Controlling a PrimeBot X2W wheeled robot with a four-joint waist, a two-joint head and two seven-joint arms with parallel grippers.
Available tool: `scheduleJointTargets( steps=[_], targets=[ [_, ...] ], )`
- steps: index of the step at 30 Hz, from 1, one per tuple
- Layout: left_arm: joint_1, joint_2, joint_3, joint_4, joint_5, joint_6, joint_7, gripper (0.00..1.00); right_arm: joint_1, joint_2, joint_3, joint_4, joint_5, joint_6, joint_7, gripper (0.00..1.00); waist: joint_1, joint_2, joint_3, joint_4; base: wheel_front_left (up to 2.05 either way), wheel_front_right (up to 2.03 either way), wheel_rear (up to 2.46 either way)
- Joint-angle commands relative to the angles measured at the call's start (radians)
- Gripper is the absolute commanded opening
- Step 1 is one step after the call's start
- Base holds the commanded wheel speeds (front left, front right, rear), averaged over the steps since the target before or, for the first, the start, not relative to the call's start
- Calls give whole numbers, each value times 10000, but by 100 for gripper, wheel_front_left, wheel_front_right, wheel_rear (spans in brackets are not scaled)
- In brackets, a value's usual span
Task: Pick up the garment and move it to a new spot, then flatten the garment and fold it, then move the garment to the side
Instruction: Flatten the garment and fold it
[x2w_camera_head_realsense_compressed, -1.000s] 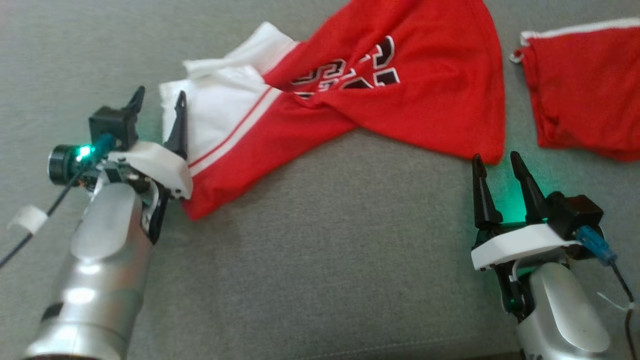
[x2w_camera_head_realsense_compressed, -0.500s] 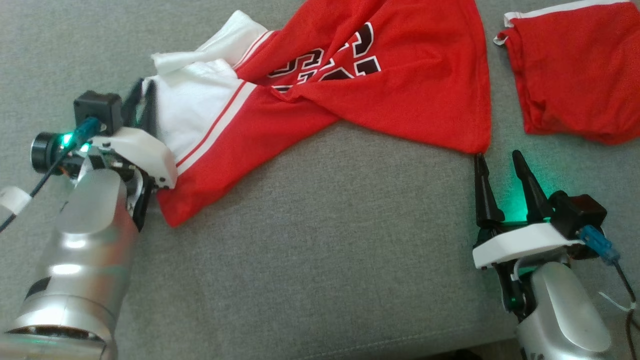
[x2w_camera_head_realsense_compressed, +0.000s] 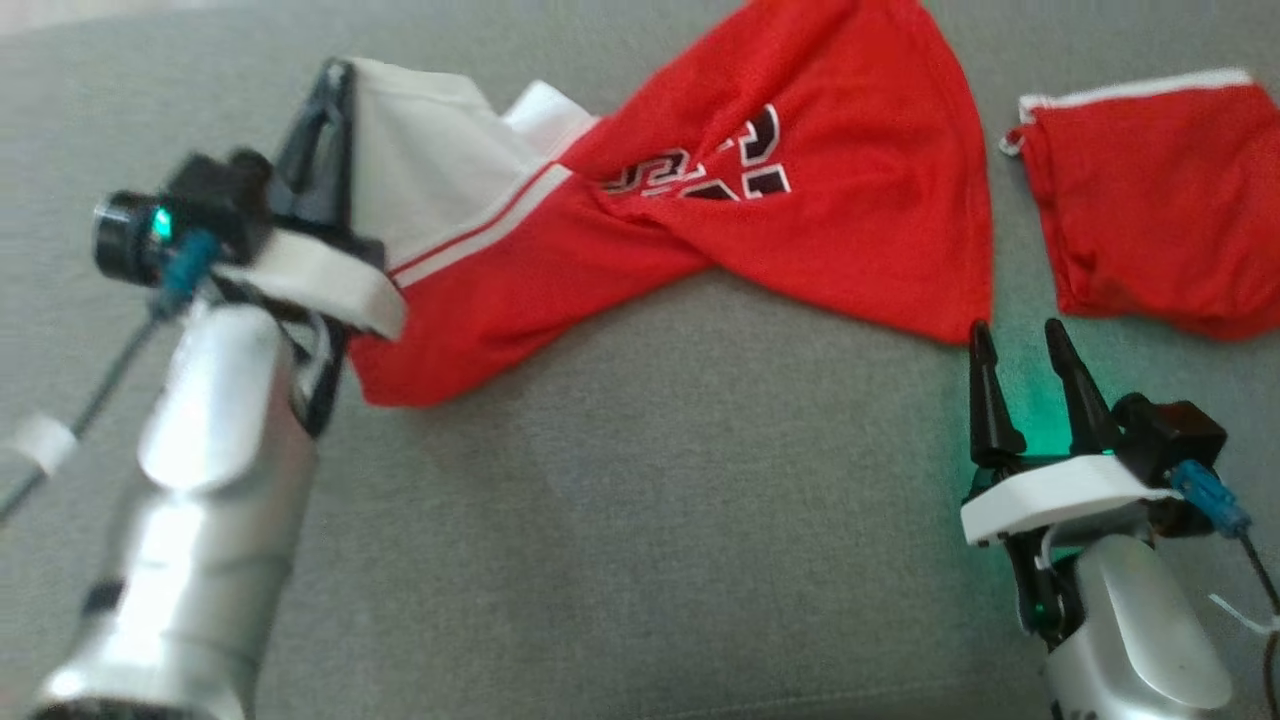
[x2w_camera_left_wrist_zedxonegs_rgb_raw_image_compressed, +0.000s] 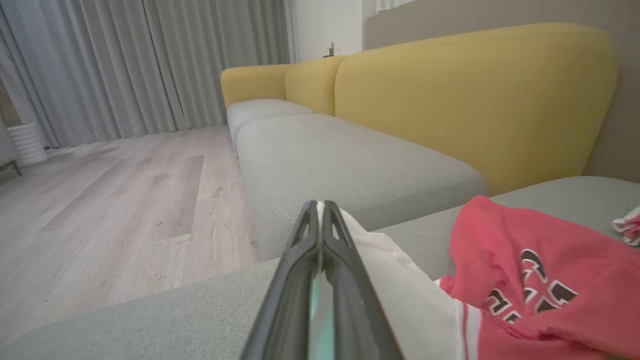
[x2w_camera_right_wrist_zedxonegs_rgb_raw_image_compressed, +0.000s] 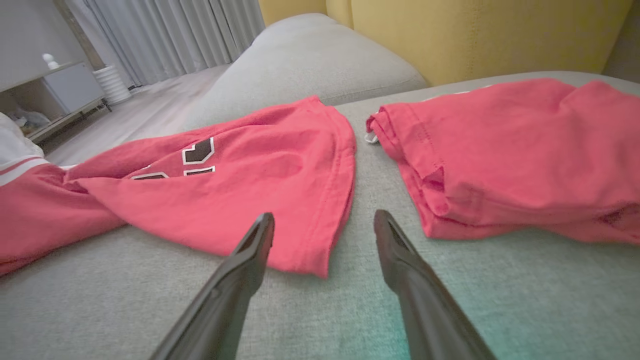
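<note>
The grey sofa seat (x2w_camera_head_realsense_compressed: 640, 520) carries everything, with a yellow backrest (x2w_camera_left_wrist_zedxonegs_rgb_raw_image_compressed: 470, 100) at its far edge in the left wrist view. Across the seat lies the garment (x2w_camera_head_realsense_compressed: 800, 230), a red jersey with a white end. It runs from far left to right, twisted at the middle and far from flat. A second red piece (x2w_camera_head_realsense_compressed: 1150, 240) sits bunched just beside it on the right (it appears to be a separate item, and it is not in any grip).

The left gripper (x2w_camera_head_realsense_compressed: 335, 80) has its fingers pressed together on the white end at the far left and holds that edge raised off the seat. The right gripper (x2w_camera_head_realsense_compressed: 1016, 330) stands spread and empty, with its tips just beside the jersey's near right corner.

By this look the task is at its very start. One end is pinched, but most of the cloth lies on the cushion, and moving, flattening, folding and setting aside all remain.

The lettering (x2w_camera_head_realsense_compressed: 710, 170) is black block characters edged in white. The twist swallows it, so it cannot be read, and no brand tag is legible.
</note>
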Motion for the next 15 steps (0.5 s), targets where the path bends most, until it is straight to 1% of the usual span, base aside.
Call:
scheduleJointTargets(
  steps=[1,5,8,12,15],
  targets=[
    [138,271,176,-414,73,-41,-75,0,-63,-22,156,-210,-63,-7,-112,100,1,0,-349,283,0,0,0],
    [1158,262,-359,-2041,154,-51,-76,0,2,-22,-100,-23,-114,-7,-112,100,1,0,-884,678,0,0,0],
    [1969,418,-1186,-2999,55,-54,-76,0,127,-22,-281,154,-122,-7,-112,100,1,0,-1271,982,0,0,0],
    [2993,886,-2533,-3928,-185,-55,-67,0,273,-22,-404,408,-87,-7,-112,100,1,0,-1687,1322,0,0,0],
    [3609,1469,-3850,-4541,-392,-56,226,0,323,-22,-433,558,-41,-7,-112,100,1,0,-1909,1519,0,0,0]
  ],
)
